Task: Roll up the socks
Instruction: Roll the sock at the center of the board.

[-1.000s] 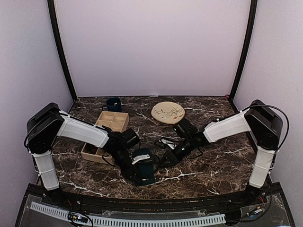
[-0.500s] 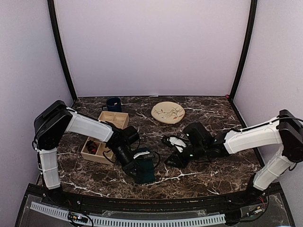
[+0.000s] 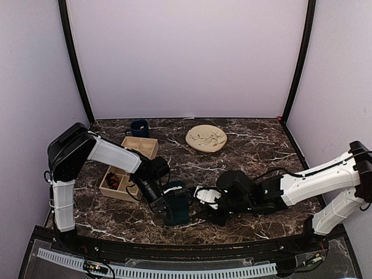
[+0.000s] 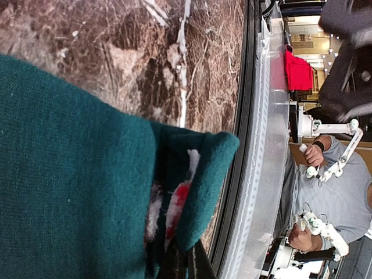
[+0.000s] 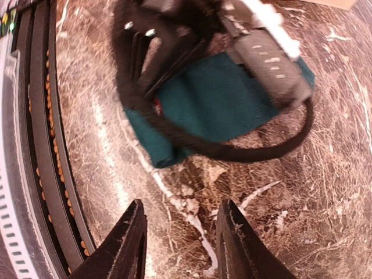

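Your left gripper (image 3: 170, 201) is pinched shut on the teal sock (image 3: 178, 211), down low over the worktop (image 3: 261, 152) by its near edge. In the left wrist view the green fabric (image 4: 70, 174) fills the frame right in front of that gripper. One edge is folded over on itself, and the dark fingertips meet at the bottom of the fold. A speck of red and white shows inside the fold, and you can't tell what it is from here.

Your right gripper (image 3: 200, 196) sits just beside the sock, on the side away from your left gripper, and it holds nothing. In the right wrist view its two fingers (image 5: 131, 244) stand apart with only bare marble between them. The sock (image 5: 221, 99) lies ahead of those fingers, with a strip of worktop in between, so nothing is touching there. Your left arm lies across the top of the sock, and a black cable (image 5: 250, 152) loops over the sock's near side.

Out beyond your left gripper, toward the back left, sits the wooden box (image 3: 139, 148) with its compartments, and the dark mug (image 3: 139, 128) stands past it. The plate (image 3: 206, 138) lies well ahead of your right gripper, near the back wall.
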`<state>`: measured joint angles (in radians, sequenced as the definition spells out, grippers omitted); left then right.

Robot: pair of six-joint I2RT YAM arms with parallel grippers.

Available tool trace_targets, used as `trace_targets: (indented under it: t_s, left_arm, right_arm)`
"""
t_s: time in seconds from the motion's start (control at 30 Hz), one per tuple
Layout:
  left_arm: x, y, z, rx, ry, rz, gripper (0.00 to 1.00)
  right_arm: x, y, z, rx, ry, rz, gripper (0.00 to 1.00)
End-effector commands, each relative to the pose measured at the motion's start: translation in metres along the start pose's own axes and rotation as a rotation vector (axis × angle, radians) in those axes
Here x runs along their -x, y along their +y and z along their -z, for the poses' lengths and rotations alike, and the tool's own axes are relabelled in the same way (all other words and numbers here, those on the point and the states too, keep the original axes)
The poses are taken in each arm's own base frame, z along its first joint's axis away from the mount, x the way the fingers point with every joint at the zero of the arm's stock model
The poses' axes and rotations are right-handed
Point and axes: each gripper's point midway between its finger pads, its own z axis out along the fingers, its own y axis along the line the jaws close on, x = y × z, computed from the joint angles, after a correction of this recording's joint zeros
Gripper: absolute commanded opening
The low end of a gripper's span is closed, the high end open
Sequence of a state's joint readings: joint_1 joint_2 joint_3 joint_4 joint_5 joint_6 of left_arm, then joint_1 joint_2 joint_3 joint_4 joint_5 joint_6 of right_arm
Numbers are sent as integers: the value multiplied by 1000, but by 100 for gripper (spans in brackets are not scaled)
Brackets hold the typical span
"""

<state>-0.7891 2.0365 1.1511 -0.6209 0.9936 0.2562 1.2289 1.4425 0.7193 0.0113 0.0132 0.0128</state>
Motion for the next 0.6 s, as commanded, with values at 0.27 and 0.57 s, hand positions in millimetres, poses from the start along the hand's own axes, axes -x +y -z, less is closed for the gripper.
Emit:
trace_targets:
  t_s: [0.27,0.57]
  left_arm:
    - [1,1,3,-55,9,35,0]
    - [1,3,1,-81,18,50,0]
  right_arm:
    - [6,32,-32,-86,82,360,48]
    - [-1,34,-56,-129,147,517,50]
